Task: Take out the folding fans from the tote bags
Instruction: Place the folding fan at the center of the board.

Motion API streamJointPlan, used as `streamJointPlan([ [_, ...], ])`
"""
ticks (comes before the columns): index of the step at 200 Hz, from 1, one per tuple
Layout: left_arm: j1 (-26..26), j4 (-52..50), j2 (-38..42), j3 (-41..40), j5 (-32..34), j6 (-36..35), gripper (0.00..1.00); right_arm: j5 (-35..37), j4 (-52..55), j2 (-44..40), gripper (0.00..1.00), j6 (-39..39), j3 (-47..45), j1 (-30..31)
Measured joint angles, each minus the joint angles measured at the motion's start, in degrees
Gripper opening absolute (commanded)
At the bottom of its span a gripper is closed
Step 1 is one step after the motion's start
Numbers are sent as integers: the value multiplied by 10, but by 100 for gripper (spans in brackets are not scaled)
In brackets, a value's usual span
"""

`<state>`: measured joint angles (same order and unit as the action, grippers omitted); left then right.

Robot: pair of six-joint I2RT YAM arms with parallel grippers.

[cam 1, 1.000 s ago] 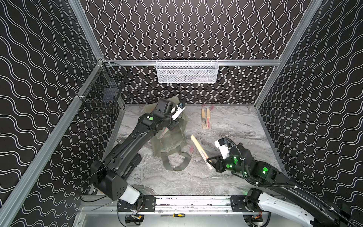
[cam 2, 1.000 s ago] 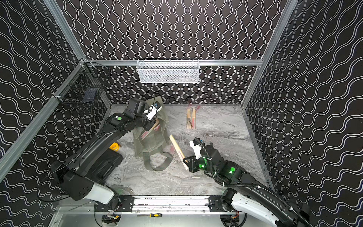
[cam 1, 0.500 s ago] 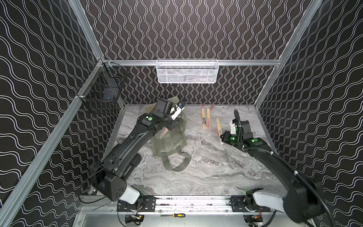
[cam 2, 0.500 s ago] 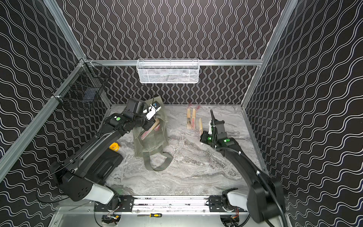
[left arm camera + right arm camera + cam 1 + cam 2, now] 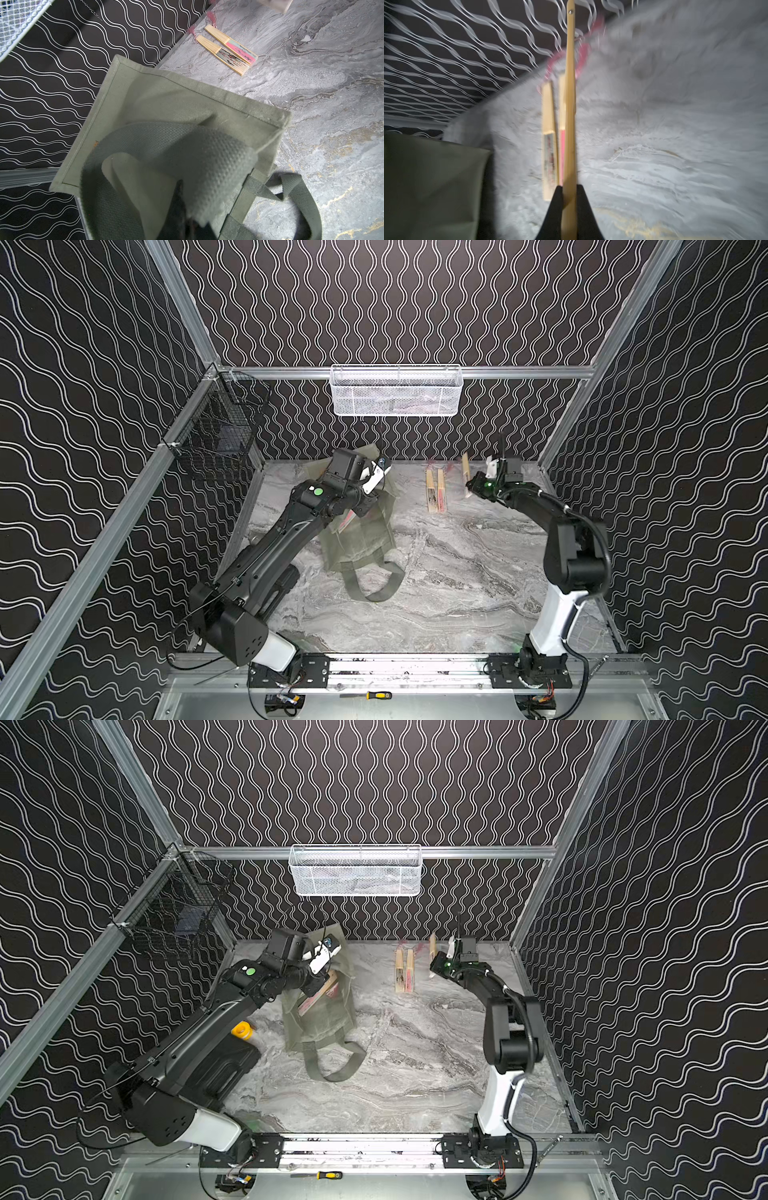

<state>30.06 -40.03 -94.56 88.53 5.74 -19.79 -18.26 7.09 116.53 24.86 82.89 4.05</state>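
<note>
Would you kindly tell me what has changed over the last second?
The right pincer, still shut on a folding fan, swung from the front middle to the back right, beside the two lying fans. The left pincer kept gripping the tote bag; lying fans unmoved.

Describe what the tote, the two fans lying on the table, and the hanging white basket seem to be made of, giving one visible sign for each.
Tote: woven cloth, likely canvas, matte; weave and stitched hems show.
Fans: pale wood or bamboo ribs, grain lines visible; leaf paper or cloth, unclear.
Basket: probably white-coated metal mesh; fine grid.
</note>
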Motion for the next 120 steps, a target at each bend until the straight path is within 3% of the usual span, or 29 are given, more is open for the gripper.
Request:
streamJointPlan([
  [67,0,0,0,0,0,-1,0,-63,-68,68,2,0,-35,0],
  [120,0,0,0,0,0,-1,0,-89,-79,108,2,-9,3,0],
])
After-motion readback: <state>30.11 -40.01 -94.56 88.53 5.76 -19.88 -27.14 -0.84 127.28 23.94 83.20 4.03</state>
